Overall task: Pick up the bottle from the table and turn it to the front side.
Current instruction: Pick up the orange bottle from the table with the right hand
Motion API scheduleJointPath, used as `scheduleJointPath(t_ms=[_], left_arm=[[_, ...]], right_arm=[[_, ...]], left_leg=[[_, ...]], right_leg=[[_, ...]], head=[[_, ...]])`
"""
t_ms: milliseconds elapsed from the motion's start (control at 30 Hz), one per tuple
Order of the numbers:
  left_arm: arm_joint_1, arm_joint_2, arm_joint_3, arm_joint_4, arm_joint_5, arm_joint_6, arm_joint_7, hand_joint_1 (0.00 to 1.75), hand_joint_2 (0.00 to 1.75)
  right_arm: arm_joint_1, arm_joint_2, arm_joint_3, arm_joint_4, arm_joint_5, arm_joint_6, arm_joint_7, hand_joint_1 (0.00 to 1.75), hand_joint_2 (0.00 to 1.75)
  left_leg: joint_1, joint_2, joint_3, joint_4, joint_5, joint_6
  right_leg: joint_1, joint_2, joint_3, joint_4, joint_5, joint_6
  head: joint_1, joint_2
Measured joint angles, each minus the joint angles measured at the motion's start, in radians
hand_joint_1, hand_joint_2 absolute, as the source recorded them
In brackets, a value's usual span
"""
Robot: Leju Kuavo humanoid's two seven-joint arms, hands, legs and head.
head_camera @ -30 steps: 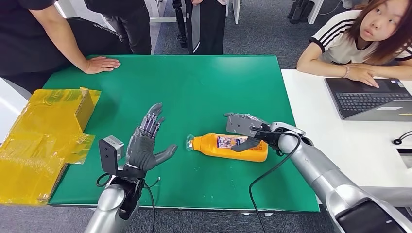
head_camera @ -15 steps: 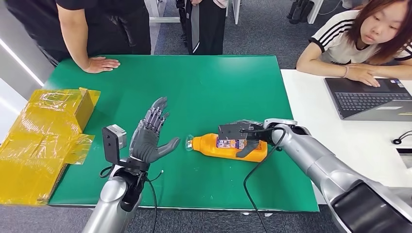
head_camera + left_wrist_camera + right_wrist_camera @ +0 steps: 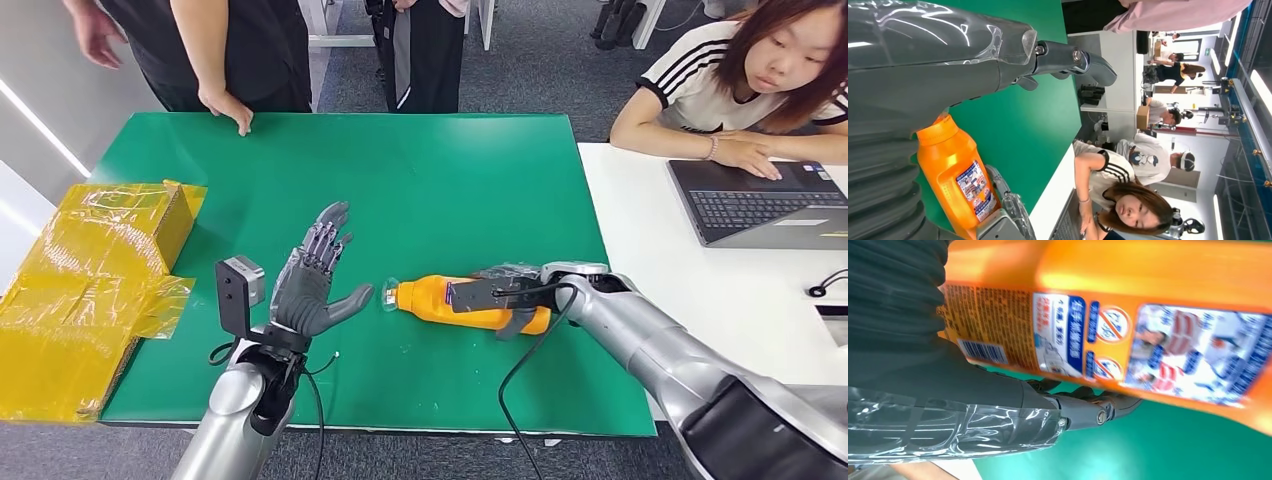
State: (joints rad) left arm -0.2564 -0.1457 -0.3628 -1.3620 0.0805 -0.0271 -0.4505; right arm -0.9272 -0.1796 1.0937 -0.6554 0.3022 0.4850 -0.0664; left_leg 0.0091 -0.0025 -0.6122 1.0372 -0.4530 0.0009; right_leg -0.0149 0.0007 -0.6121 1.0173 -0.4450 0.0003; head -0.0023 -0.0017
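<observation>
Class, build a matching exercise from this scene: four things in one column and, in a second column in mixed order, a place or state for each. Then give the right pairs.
Things:
1. bottle
2. left hand
3. laptop
4. yellow box

Places or states:
A. open on the white table
B. lying on its side on the green mat
C. at the mat's left edge
D. holds nothing, fingers spread

Pairs: 1-B, 2-D, 3-A, 4-C
</observation>
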Motion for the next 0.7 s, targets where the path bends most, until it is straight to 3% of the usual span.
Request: scheduleJointPath(t_ms=[33,167,700], left_arm=[[0.000,0.000,0.000,0.001,0.000,0.000,0.000,0.00,1.75],[0.001,0.000,0.000,0.004,0.000,-0.003,-0.002,0.00,1.75],[0.033,0.002,0.007,0.004,-0.008,0.002,-0.016,0.00,1.75]], right_arm=[[0.001,-0.004,0.003,0.000,-0.004,0.006,-0.002,0.06,1.75],[0.007,-0.026,0.012,-0.010,-0.037,0.046,-0.014,1.75,1.75],[0.010,-0.048,0.033,-0.024,-0.021,0.000,-0.016,1.75,1.75]], left_leg=[[0.000,0.000,0.000,0.000,0.000,0.000],[0.000,0.000,0.000,0.000,0.000,0.000],[0.000,0.000,0.000,0.000,0.000,0.000]], right_leg=[[0.000,0.000,0.000,0.000,0.000,0.000],[0.000,0.000,0.000,0.000,0.000,0.000],[0.000,0.000,0.000,0.000,0.000,0.000]], head=[[0.000,0.000],[0.000,0.000],[0.000,0.000]])
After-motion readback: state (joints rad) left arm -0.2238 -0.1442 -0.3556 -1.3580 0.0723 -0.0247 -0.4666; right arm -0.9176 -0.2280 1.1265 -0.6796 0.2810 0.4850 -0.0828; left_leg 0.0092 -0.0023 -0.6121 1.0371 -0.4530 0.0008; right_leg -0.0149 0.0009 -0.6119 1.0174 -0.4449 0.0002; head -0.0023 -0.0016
